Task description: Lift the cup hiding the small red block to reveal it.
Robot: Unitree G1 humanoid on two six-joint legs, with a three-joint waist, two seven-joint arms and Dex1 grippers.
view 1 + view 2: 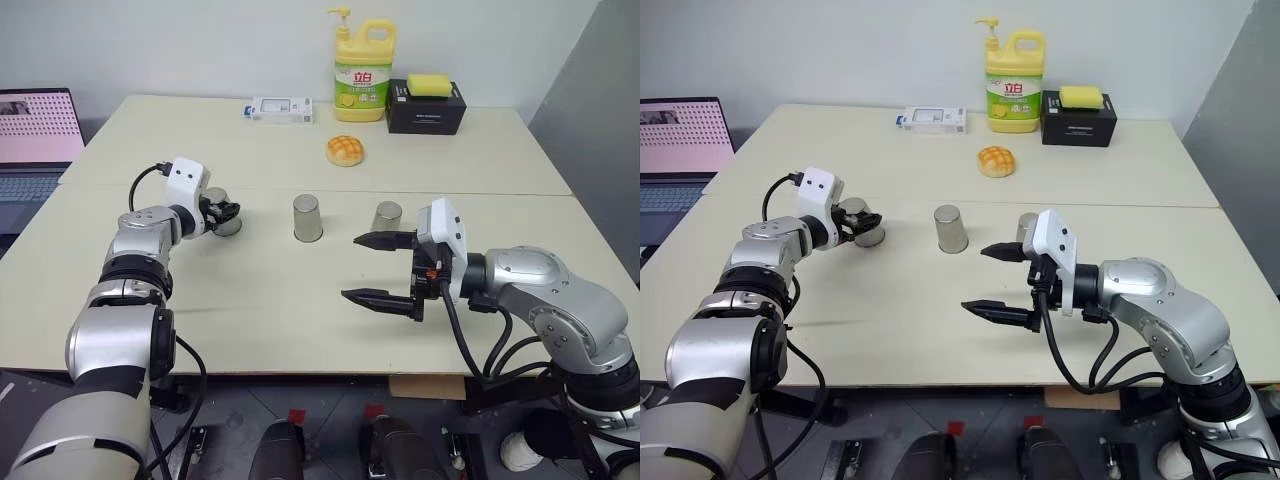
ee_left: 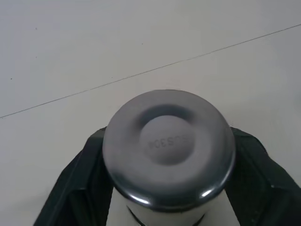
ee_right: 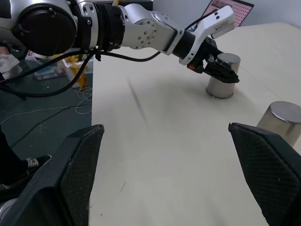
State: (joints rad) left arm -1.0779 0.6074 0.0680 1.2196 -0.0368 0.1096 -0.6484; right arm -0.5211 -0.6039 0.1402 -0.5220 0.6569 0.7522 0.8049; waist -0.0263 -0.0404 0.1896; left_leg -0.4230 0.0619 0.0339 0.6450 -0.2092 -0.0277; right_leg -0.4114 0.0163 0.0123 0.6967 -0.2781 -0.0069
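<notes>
3 steel cups stand upside down in 1 row across the middle of the table (image 1: 300,320): the left cup (image 1: 225,222), the middle cup (image 1: 307,218) and the right cup (image 1: 387,217). The left gripper (image 1: 226,211) is pinching the left cup, at centre left of the frame. The right gripper (image 1: 378,268), at lower centre, has its 2 fingers spread wide and holds nothing.

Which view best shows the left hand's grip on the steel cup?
The right wrist view: the left hand is seen side-on, shut on the upturned shiny steel cup. Eye views show it small; the left wrist view shows its base.
</notes>
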